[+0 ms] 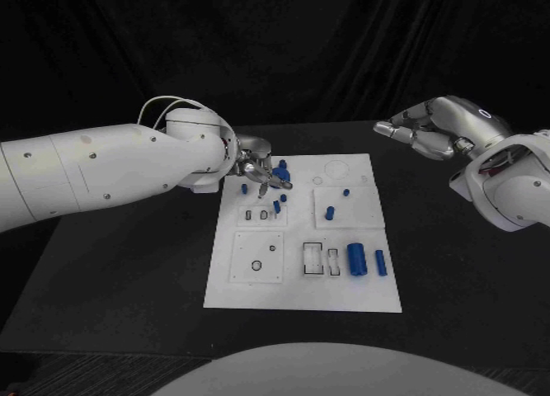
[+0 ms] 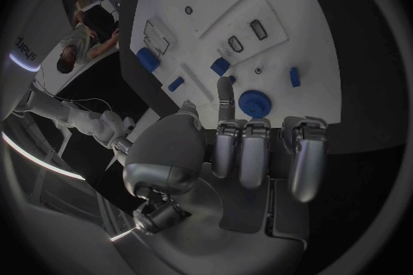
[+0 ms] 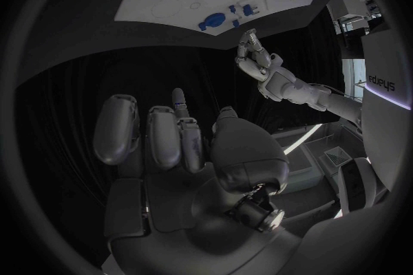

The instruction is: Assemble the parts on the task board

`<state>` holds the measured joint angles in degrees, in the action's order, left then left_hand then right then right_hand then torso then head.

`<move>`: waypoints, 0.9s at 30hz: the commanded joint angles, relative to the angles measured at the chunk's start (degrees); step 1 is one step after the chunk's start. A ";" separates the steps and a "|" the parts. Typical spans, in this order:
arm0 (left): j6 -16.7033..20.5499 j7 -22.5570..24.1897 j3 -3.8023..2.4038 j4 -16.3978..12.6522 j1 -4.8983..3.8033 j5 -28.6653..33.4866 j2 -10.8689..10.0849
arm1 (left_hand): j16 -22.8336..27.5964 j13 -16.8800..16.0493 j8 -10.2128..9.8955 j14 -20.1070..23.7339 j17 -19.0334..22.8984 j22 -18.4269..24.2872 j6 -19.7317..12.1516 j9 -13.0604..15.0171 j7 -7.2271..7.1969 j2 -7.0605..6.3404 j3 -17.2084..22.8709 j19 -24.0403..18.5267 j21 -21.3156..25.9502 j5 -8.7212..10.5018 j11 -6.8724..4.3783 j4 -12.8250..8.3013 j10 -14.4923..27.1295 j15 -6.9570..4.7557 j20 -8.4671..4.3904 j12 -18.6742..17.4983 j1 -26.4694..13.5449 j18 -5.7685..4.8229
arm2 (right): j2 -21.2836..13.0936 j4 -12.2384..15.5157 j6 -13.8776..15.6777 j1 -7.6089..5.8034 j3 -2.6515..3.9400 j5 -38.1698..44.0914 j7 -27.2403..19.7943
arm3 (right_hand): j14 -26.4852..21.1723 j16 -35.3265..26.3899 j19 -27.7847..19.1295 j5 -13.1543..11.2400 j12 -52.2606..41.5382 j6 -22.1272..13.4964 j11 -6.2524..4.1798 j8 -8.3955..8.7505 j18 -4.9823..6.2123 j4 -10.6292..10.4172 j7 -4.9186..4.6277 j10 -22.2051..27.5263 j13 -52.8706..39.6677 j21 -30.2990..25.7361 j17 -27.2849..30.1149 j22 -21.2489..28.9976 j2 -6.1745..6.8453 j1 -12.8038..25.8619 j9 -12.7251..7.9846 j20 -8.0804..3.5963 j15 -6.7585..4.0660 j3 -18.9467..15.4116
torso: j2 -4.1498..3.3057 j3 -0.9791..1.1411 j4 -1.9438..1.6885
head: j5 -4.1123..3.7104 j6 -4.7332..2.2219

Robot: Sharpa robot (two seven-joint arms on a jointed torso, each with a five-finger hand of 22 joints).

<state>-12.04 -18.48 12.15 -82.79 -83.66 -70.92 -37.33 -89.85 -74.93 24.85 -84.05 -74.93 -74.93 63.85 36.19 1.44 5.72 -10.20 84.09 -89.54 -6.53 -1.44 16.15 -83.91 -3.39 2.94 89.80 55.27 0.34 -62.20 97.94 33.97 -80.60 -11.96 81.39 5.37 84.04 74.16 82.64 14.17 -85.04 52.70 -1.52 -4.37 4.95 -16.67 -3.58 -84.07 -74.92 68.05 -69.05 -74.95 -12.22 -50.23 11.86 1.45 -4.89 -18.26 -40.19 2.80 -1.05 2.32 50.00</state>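
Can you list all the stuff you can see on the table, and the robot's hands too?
table: one, black, under everything.
task board: one, white plate, middle of the table, with rectangular slots and small round holes in it.
blue parts: several, blue, on the board; two long ones side by side near its right edge, small ones in the upper middle, more by the left hand at the far left corner. The exact count is too small to tell.
left hand: one, silver, over the board's far left corner, one finger stretched toward a round blue part; whether it touches is unclear.
right hand: one, silver, raised past the board's far right corner, fingers curled in, holding nothing.
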 commanded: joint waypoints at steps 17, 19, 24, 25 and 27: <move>-4.24 -1.62 -0.02 2.98 2.72 -0.52 2.63 | -0.15 -15.07 -3.69 -5.95 -15.07 -14.24 -0.19 1.10 0.12 -0.22 2.34 4.76 0.15 -4.39 -0.39 -2.25 -6.09 -0.47 -0.23 0.20 4.07 -0.02 | 0.99 -0.70 0.16 0.79 0.06 -1.86 -0.22 | 2.82 0.40 0.36 1.19 3.03 -0.08 0.11 0.13 -0.71 0.11 -0.39 -0.94 -8.09 0.28 0.01 -6.67 -0.30 -1.67 0.11 0.05 -0.04 -0.75 | 0.12 0.03 -0.37 | -0.27 0.00; -4.45 -1.62 -0.02 3.13 2.87 -0.52 2.78 | -0.15 -15.07 -3.76 -5.95 -15.07 -14.18 -0.16 1.14 0.10 -0.22 2.44 4.68 0.20 -4.44 -0.40 -2.34 -6.09 -0.48 -0.24 0.20 4.21 0.00 | 1.08 -0.79 0.12 0.89 0.06 -1.87 -0.32 | 2.80 0.41 0.30 1.26 3.70 -0.14 0.11 0.16 -0.69 0.12 -0.35 -0.50 -7.52 0.14 0.01 -6.66 -0.35 -1.86 0.11 0.05 -0.04 -0.80 | 0.13 -0.02 -0.35 | -0.33 0.00; -5.01 -1.62 -0.02 3.62 3.23 -0.52 3.36 | -0.15 -15.07 -4.12 -5.95 -15.07 -13.98 -0.29 1.17 0.13 -0.19 2.68 4.40 0.35 -4.53 -0.40 -2.51 -6.09 -0.49 -0.26 0.20 4.48 0.08 | 1.26 -0.99 0.27 1.08 0.06 -1.89 -0.65 | 2.74 0.36 0.20 1.39 4.41 -0.22 0.09 0.20 -0.63 0.11 -0.31 -0.04 -6.94 -0.11 0.09 -6.64 -0.47 -2.18 0.10 0.06 -0.04 -0.88 | 0.10 -0.01 -0.33 | -0.45 0.00; -5.04 -1.61 -0.02 3.70 3.29 -0.52 3.45 | -0.15 -15.07 -4.17 -5.95 -15.07 -13.97 -0.31 1.17 0.13 -0.18 2.71 4.39 0.36 -4.53 -0.39 -2.53 -6.09 -0.49 -0.26 0.20 4.50 0.08 | 1.28 -1.02 0.29 1.10 0.06 -1.89 -0.70 | 2.72 0.36 0.21 1.43 4.44 -0.26 0.09 0.23 -0.63 0.12 -0.30 -0.02 -6.92 -0.09 0.11 -6.67 -0.51 -2.27 0.09 0.06 -0.04 -0.90 | 0.10 -0.01 -0.34 | -0.48 0.00; -5.12 -1.61 -0.02 3.90 3.39 -0.52 3.65 | -0.15 -15.07 -4.33 -5.95 -15.07 -13.93 -0.33 1.18 0.13 -0.16 2.82 4.34 0.39 -4.58 -0.38 -2.60 -6.09 -0.49 -0.27 0.20 4.60 0.10 | 1.31 -1.08 0.33 1.14 0.06 -1.89 -0.79 | 2.72 0.36 0.21 1.43 4.44 -0.26 0.09 0.23 -0.63 0.12 -0.30 -0.02 -6.92 -0.09 0.11 -6.67 -0.51 -2.27 0.09 0.06 -0.04 -0.90 | 0.09 0.02 -0.33 | -0.55 0.00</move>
<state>-15.76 -20.32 12.16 -79.02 -80.44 -70.97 -33.79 -89.85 -74.92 20.71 -84.05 -74.92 -74.91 63.27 37.30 1.64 5.49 -7.55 84.09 -89.49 -10.89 -1.43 13.51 -83.91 -3.37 2.95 89.80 59.30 0.35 -60.90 96.90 33.90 -79.58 -11.95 79.65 4.65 84.04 74.65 82.72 15.27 -80.81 52.70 -1.52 -4.37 4.95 -16.51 -3.58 -84.06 -74.91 68.26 -69.02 -74.93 -12.81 -51.90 11.91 1.53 -4.89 -18.74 -40.09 2.80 -1.40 1.84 50.00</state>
